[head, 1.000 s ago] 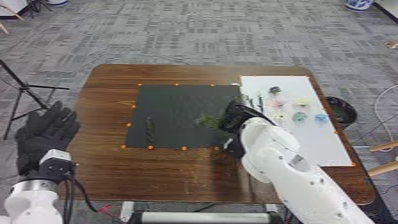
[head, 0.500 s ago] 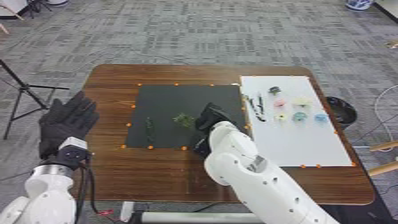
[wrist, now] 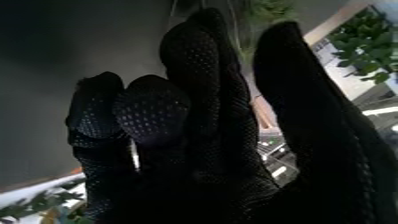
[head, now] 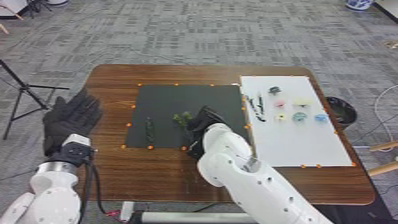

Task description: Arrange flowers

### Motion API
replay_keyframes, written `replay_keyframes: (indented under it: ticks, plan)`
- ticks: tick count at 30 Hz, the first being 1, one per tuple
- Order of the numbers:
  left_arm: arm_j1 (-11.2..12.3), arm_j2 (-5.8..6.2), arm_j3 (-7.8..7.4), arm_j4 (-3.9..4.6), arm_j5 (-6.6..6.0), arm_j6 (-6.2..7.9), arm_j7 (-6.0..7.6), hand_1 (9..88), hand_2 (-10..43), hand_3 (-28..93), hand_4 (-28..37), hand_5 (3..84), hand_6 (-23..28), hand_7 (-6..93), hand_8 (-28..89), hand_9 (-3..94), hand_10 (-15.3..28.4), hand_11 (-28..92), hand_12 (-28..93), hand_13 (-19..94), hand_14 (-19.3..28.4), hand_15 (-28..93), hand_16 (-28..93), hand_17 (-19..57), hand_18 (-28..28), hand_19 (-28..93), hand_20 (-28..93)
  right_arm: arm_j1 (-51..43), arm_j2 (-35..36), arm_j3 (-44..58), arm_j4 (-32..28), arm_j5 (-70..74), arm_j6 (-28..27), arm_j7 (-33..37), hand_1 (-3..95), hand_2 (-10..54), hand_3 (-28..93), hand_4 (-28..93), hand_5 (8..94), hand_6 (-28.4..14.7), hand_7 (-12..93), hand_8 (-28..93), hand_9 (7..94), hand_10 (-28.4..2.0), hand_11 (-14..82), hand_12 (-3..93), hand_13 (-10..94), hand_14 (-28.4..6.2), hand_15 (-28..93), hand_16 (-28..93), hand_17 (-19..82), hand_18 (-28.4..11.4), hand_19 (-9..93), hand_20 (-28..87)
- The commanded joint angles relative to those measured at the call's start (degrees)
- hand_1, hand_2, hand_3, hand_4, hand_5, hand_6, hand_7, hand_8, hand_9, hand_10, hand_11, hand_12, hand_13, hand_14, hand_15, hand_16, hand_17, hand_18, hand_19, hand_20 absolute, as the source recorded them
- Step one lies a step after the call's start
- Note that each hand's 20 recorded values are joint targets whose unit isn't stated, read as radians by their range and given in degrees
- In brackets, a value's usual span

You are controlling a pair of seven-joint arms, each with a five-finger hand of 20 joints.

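On the black mat [head: 164,97], a green sprig [head: 182,118] lies near the middle, just left of my right hand [head: 204,120]. A long dark-green stem [head: 149,131] lies farther left. In the right wrist view my right hand [wrist: 200,115] has its thumb apart from the fingers, with greenery [wrist: 269,10] beyond the gap between their tips. My left hand [head: 71,117] is open beside the table's left edge. On the white sheet [head: 311,147] are pink [head: 280,103], yellow [head: 281,117] and blue flowers [head: 321,118], a dark flower [head: 274,90] and dark stems [head: 259,107].
Orange markers edge the mat and the sheet. A black round container [head: 341,111] stands off the table's right edge, and a black tripod [head: 27,87] on the floor to the left. My right forearm crosses the table's front edge.
My right hand has moved left from the mat's right edge, and the green sprig has shifted left with it. The left hand has moved a little forward and right.
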Motion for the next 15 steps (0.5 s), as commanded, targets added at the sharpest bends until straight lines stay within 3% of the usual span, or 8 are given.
replay_keyframes:
  ticks: [1, 4, 6, 8, 11, 15]
  plan:
    - [2.4, -1.76, -1.81, -0.44, -0.5, 0.38, 0.99, 24.1, 16.4, 71, -28.3, 41.5, 10.6, 8.2, -8, 31.6, 16.7, 21, 8, 22, 14.6, 21, -5, -7.3, 12.1, 33, 7, -0.1, 3.1, 0.7, -5.1, 1.1, -0.8, -1.5, 37.7, -6.5, 68, -15, 71.3, -5.9, 24, -7, 75.9, -15.9, 45.3, 36.8, 74, -10.9, 69, 42, 43, -26.1, 93, 31]
    - [2.5, -2.22, -1.82, -0.45, -0.56, -0.07, 1.0, 24.2, 16.4, 71, -28.3, 41.6, 10.6, 8.3, -8, 31.5, 16.8, 21, 8, 23, 14.6, 21, -5, -7.3, 12.1, 33, 7, -1.1, 4.6, 0.9, -7.0, -0.6, -0.9, -2.6, 36.6, -4.6, 68, -15, 70.8, -6.3, 23, -8, 75.2, -16.4, 45.0, 36.6, 73, -11.3, 69, 42, 42, -26.4, 93, 30]
    - [3.0, -2.35, -2.19, -0.65, -0.09, 0.07, 0.94, 24.2, 16.5, 71, -28.3, 41.6, 10.6, 8.3, -8, 31.6, 16.8, 21, 8, 23, 14.6, 21, -5, -7.3, 12.1, 33, 7, -2.1, 5.8, 1.4, -8.2, -0.6, -1.0, -4.3, 34.2, 0.2, 67, -15, 70.5, -6.5, 22, -7, 74.8, -16.6, 44.2, 35.8, 73, -11.6, 70, 42, 42, -26.4, 93, 30]
    - [3.9, -2.46, -2.86, -0.96, -0.27, 0.28, 1.14, 24.2, 16.5, 71, -28.3, 41.6, 10.6, 8.4, -8, 31.6, 16.8, 21, 8, 23, 14.6, 21, -5, -7.3, 12.2, 33, 7, -2.6, 6.1, 2.5, -8.7, 3.6, -1.9, -4.8, 32.4, 6.1, 68, -14, 70.2, -7.0, 25, -6, 75.6, -17.0, 37.6, 31.1, 72, -11.8, 69, 40, 41, -26.0, 93, 29]
    - [4.3, -2.88, -2.96, -1.01, -0.36, 0.27, 1.19, 24.2, 16.5, 71, -28.3, 41.7, 10.6, 8.5, -8, 31.7, 16.9, 21, 8, 23, 14.7, 21, -5, -7.4, 12.2, 34, 7, -3.6, 6.3, 4.7, -9.1, 9.6, -5.4, -5.6, 32.0, 19.4, 69, -16, 69.4, -7.2, 30, -7, 72.8, -19.2, 17.8, 19.0, 73, -10.9, 60, 34, 40, -24.4, 90, 26]
    - [4.2, -2.81, -2.86, -0.95, 0.01, 0.04, 0.91, 24.2, 16.5, 71, -28.3, 41.8, 10.6, 8.6, -8, 31.7, 16.8, 21, 8, 23, 14.9, 21, -5, -7.4, 12.2, 34, 7, -4.5, 6.6, 6.0, -9.6, 12.7, -12.0, -5.9, 31.5, 23.5, 70, -16, 68.3, -7.6, 29, -7, 68.0, -21.4, 12.7, 16.3, 70, -11.9, 59, 33, 37, -24.7, 88, 26]
